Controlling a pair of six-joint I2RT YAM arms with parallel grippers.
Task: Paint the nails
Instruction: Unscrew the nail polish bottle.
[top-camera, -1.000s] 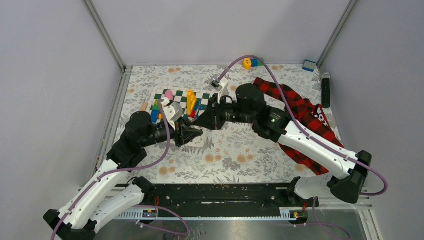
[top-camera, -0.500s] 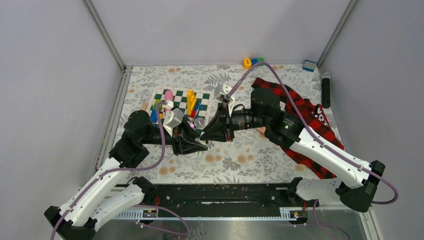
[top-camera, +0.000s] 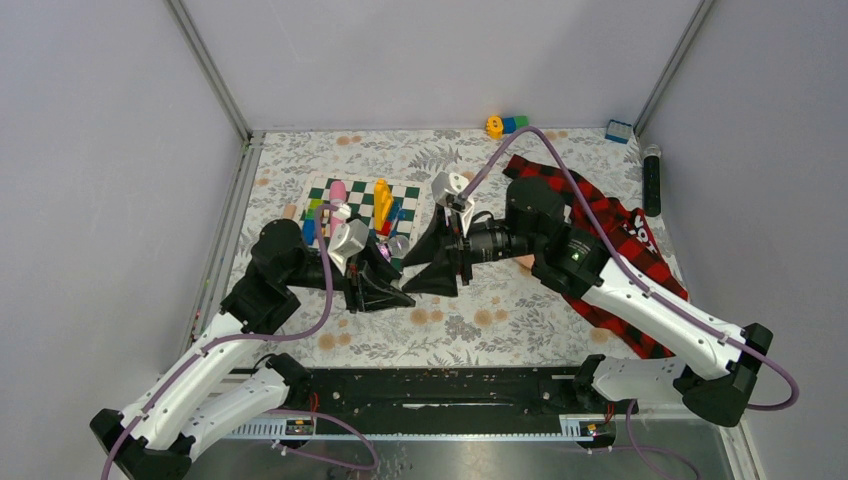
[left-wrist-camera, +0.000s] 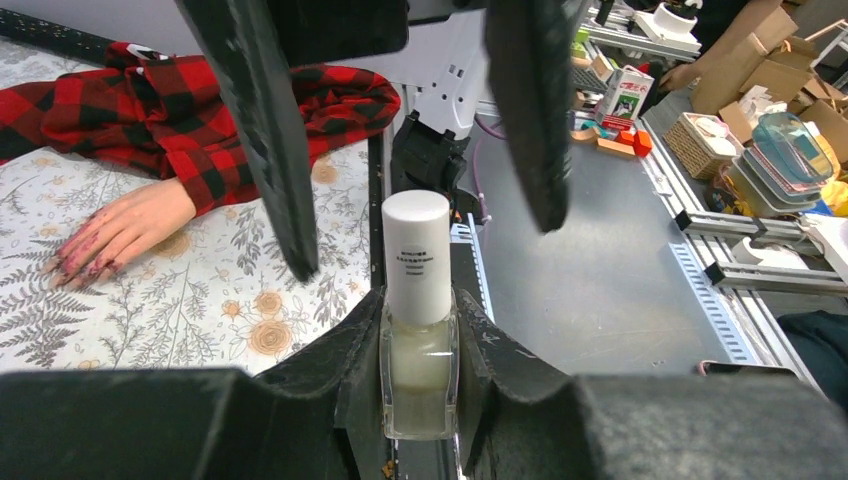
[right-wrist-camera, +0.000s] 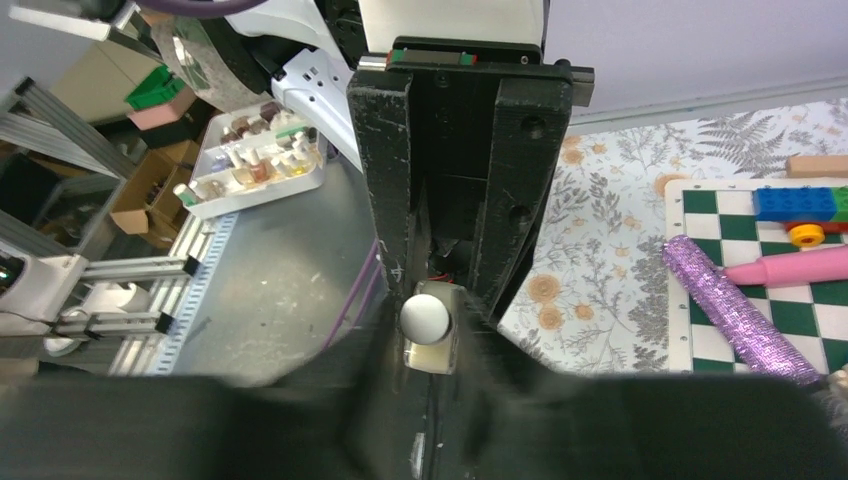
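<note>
Left pincer (left-wrist-camera: 418, 335) is clenched on the glass body of a nail polish bottle (left-wrist-camera: 418, 385), whose white cap (left-wrist-camera: 416, 215) sticks straight out past the fingertips toward the other arm. The right wrist view meets that cap end-on, so the bottle's long axis seems to run in line with both wrists, above the surface (left-wrist-camera: 200, 320). Right pincer (left-wrist-camera: 426, 250) is released, its two black fingers (left-wrist-camera: 275, 150) standing on either side of the cap and apart from it. The step in hand looks to be taking the cap, with its brush, off the bottle. To do it well I would centre the cap evenly between those fingers before closing and bite on the cap alone, not the glass. Then I would turn about the bottle's own axis against a firm left grip and draw straight out along that axis, so the brush neither scrapes the neck nor drips. Further right, the dummy hand (left-wrist-camera: 125, 228) lies flat, palm down, on the floral surface, coming out of a red-and-black plaid sleeve (left-wrist-camera: 210, 140); in the top view the right arm hides most of it. Its long axis runs from cuff to fingertips, and the fingertips, with the nails (left-wrist-camera: 78, 266) showing reddish-pink, point toward the left arm's side of the surface. Neither pincer touches the hand.
</note>
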